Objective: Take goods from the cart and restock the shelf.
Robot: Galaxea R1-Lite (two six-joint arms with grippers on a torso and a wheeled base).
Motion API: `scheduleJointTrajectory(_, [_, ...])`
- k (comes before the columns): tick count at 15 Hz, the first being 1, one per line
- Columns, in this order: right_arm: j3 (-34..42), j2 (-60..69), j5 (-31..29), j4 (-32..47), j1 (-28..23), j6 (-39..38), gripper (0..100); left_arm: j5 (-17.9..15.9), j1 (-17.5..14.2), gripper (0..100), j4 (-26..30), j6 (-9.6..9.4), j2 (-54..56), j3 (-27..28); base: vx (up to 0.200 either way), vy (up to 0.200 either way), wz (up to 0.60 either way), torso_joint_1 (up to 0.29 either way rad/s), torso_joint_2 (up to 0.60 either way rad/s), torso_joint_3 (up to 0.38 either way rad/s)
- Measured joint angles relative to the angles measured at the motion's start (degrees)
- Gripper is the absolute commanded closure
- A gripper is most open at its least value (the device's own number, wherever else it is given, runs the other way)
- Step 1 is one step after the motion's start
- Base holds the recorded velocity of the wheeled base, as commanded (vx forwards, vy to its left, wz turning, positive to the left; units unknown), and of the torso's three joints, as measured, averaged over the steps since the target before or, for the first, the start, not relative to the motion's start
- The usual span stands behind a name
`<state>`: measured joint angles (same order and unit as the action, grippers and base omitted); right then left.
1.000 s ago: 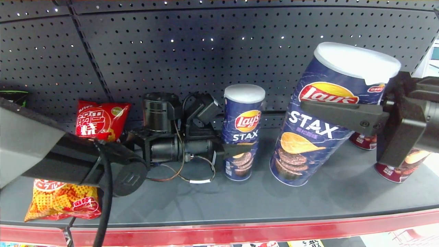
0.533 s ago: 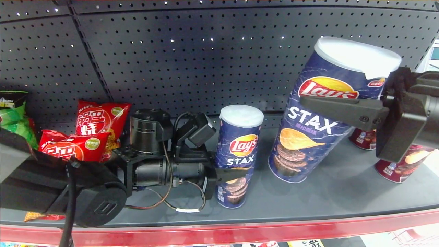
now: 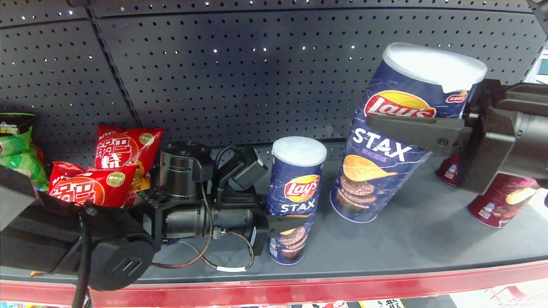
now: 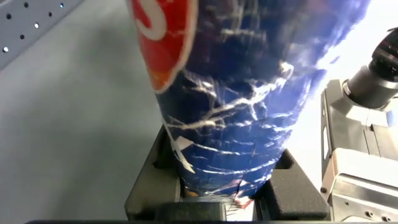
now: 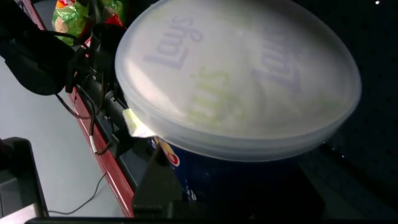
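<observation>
Two blue chip cans with white lids are over the grey shelf (image 3: 406,244). My left gripper (image 3: 280,223) is shut on the lower half of the nearer can (image 3: 296,188), which stands almost upright near the shelf's front edge. In the left wrist view this can (image 4: 230,112) rises from between the fingers of that gripper (image 4: 224,186). My right gripper (image 3: 413,128) is shut on the second can (image 3: 385,171), gripping just under its lid. That can tilts, its lid leaning right. Its lid (image 5: 236,81) is close to the right wrist camera, with the right gripper (image 5: 230,186) below it.
Red snack bags (image 3: 122,149) and a green bag (image 3: 15,145) lie at the shelf's left end. Two dark red cans (image 3: 501,201) stand at the right, behind my right gripper. A perforated back panel (image 3: 257,64) closes the shelf. A red lip (image 3: 299,291) runs along the front.
My left gripper has drawn its can toward the shelf's front edge and slightly left, uncovering another red bag. The right gripper has carried its tilted can a little left and up.
</observation>
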<state>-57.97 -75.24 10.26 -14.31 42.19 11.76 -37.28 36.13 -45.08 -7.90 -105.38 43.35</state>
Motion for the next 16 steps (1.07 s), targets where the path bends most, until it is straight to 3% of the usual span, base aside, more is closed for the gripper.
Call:
scheduleJointTrajectory(1, [-0.1,-0.3,0.0,-0.4,0.0,0.0,100,0.1,-0.1,100,-0.1,-0.04,0.0,-0.7,0.000,0.000,0.00,0.000,0.00,0.000])
scheduleJointTrajectory(2, [-0.1,-0.5,0.0,-1.0,0.0,0.0,100,0.1,-0.1,0,-0.1,-0.01,0.1,-1.2,0.000,0.000,0.00,0.000,0.00,0.000])
scheduleJointTrajectory(12, [0.0,-1.2,0.1,-1.3,0.0,0.0,100,0.5,-1.3,0,0.3,-0.09,0.3,-3.2,0.000,0.000,0.00,0.000,0.00,0.000])
scheduleJointTrajectory(16, [0.1,-1.2,0.0,-1.3,0.0,0.0,100,0.9,-1.8,0,0.2,0.02,3.6,-7.1,0.000,0.000,0.00,0.000,0.00,0.000])
